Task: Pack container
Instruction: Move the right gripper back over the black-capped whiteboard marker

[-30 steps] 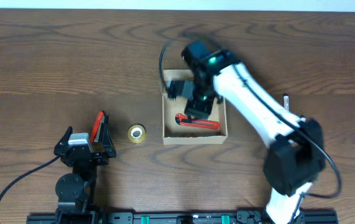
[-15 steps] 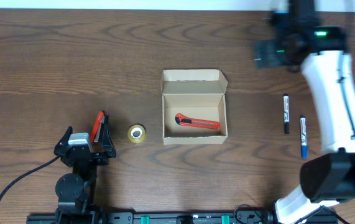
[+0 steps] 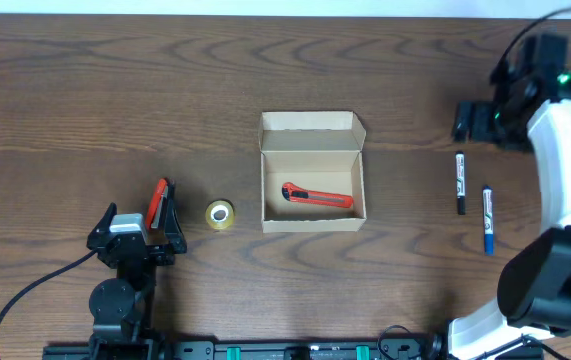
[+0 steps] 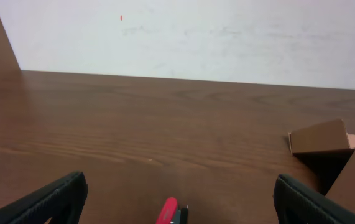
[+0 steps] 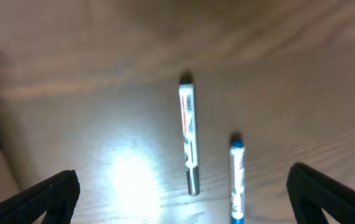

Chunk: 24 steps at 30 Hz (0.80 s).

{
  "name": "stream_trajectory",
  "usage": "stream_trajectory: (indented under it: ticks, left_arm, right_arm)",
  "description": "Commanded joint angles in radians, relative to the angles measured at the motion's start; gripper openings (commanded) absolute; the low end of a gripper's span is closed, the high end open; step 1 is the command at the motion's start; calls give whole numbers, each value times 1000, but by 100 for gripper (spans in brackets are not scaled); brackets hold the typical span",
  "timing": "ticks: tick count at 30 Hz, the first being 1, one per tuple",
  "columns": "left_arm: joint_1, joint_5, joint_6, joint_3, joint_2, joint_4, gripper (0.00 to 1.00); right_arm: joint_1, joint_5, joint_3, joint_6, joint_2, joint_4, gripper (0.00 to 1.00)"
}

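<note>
Swung from the container (image 3: 312, 224) to the right edge, our right gripper (image 3: 470, 122), fingers spread, hovers just beyond the black marker (image 3: 460, 183) and blue marker (image 3: 487, 220), both lying lengthwise far-to-near.

The desk (image 3: 115, 90) shows brown wood grain; the container (image 3: 312, 135) is plain tan, the cutter (image 3: 317, 196) red, the tape roll (image 3: 219, 214) yellow, the first marker (image 3: 460, 182) black, the second marker (image 3: 487, 220) seemingly blue.

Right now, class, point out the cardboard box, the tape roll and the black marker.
cardboard box (image 3: 310, 124): overhead view, on its open lid flap.
tape roll (image 3: 211, 215): overhead view, on its yellow ring.
black marker (image 3: 459, 185): overhead view, on the middle of its barrel.
</note>
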Motion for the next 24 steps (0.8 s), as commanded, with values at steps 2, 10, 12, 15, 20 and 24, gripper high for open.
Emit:
stream_trajectory:
  ticks: [2, 10, 12, 15, 20, 24]
  left_arm:
    - [-3, 4, -1, -31, -6, -22, 95]
    - [-3, 4, -1, -31, -6, -22, 95]
    - [-3, 4, -1, -31, -6, -22, 95]
    - [-3, 4, -1, -31, -6, -22, 95]
    - [-3, 4, -1, -31, -6, -22, 95]
    - [-3, 4, -1, -31, -6, -22, 95]
  right_arm:
    - [3, -6, -140, -7, -5, 62, 99]
    - [-3, -6, -230, -61, 1, 118, 99]
    - [-4, -6, -230, -67, 15, 118, 99]
    - [-10, -14, -230, -63, 45, 114, 99]
    - [-16, -15, -210, -63, 106, 98, 99]
    - [-19, -22, -141, -64, 166, 62, 99]
